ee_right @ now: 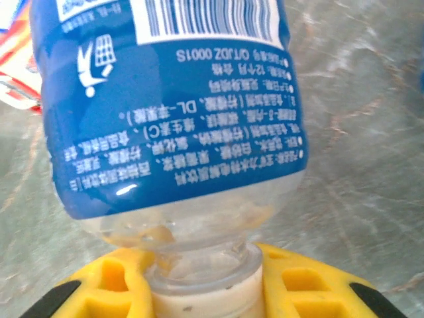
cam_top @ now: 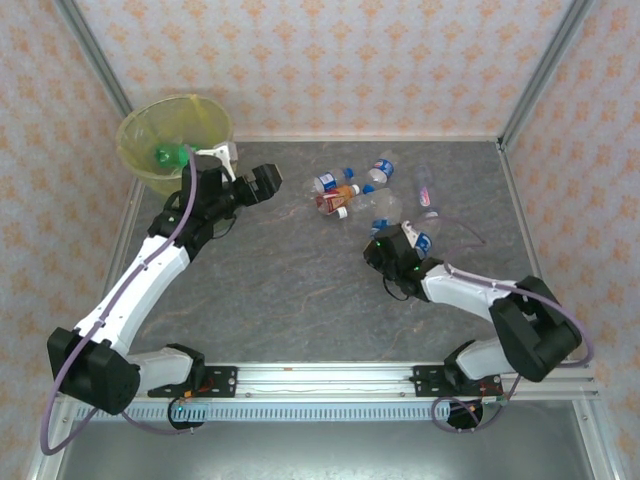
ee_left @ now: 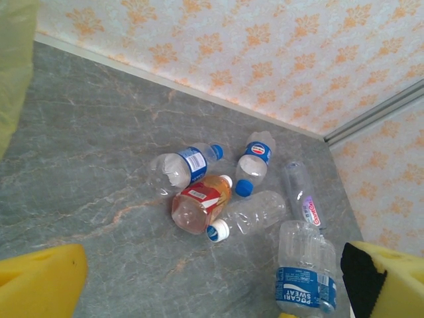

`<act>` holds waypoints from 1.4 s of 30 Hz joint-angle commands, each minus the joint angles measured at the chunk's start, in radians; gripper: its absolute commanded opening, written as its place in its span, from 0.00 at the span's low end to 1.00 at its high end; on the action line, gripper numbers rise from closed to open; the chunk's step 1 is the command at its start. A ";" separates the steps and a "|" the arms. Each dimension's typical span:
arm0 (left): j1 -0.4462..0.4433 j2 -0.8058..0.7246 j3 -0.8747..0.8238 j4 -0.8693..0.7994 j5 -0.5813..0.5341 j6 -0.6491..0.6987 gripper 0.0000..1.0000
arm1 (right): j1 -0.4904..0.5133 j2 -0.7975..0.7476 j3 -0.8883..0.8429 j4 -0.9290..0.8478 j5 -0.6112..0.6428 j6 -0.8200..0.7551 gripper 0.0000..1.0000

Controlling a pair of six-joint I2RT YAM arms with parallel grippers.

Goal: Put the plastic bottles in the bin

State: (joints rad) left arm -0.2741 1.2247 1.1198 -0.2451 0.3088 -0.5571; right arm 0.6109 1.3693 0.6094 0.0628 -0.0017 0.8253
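Top external view: right of the centre of the grey marbled worktop point(cam_top: 300, 290), the right tool point(cam_top: 403, 243) pinches a clear blue-labelled bottle point(ee_right: 165, 99). The right wrist view shows the tool's yellow pads point(ee_right: 99, 285) pressed against either side of the bottle's pale cap, with the label text upside down. Just beyond, in the far half of the worktop, five loose bottles point(ee_left: 248, 213) lie on their sides in a close cluster. Among them, a red-orange labelled bottle point(ee_left: 199, 205) touches a clear one with a blue cap. Two others carry blue labels, and a slim clear one lies nearest the right edge. Toward the far left, the left tool point(cam_top: 265, 185) sits just beside the bin, its yellow pads point(ee_left: 40, 285) spread wide with nothing between them. The bin point(cam_top: 138, 165), lined in translucent yellow, stands in the far left corner with a green bottle point(cam_top: 168, 155) inside.
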 commanded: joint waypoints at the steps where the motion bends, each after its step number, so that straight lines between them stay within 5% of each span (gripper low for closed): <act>1: 0.006 0.029 0.041 0.016 0.065 -0.050 0.99 | 0.046 -0.062 0.051 -0.033 0.098 -0.104 0.23; 18: -0.074 0.123 0.080 0.089 0.281 -0.053 0.87 | 0.296 -0.037 0.231 -0.017 0.271 -0.431 0.23; 42: -0.153 0.232 0.109 0.155 0.363 -0.089 0.81 | 0.388 0.027 0.347 -0.015 0.296 -0.524 0.22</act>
State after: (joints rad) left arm -0.4240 1.4448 1.1973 -0.1406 0.6548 -0.6327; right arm 0.9886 1.3907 0.9180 0.0410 0.2733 0.3325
